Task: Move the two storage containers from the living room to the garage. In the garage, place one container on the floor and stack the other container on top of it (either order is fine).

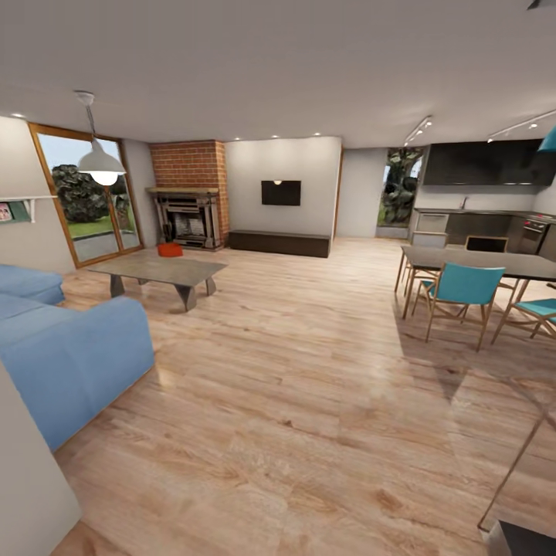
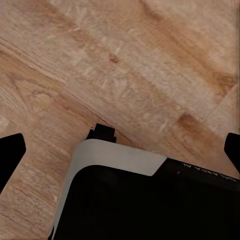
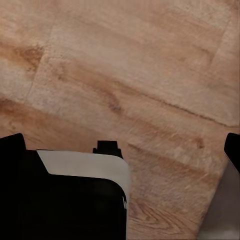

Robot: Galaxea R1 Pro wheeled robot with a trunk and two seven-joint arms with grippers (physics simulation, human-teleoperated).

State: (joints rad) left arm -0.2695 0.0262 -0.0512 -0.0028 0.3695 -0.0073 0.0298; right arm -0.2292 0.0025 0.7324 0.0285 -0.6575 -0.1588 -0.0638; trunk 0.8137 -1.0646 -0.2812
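Living room, plank floor (image 1: 309,401) spreading wide ahead. One orange-red storage container (image 1: 170,249) sits far forward and to the left of both grippers, beside the low grey table (image 1: 158,270), before the fireplace (image 1: 187,218); long axis unreadable at this range. Left gripper (image 2: 120,150) and right gripper (image 3: 120,147) spread wide, holding nothing (left arm nominally nearer).

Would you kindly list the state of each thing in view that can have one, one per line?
Orange container: resting on the floor just past the far end of the coffee table, not yet picked up.
TV: screen dark.
Pendant lamp: lit.
Left gripper: fingers spread wide, empty, above the wood floor.
Right gripper: fingers spread wide, empty.
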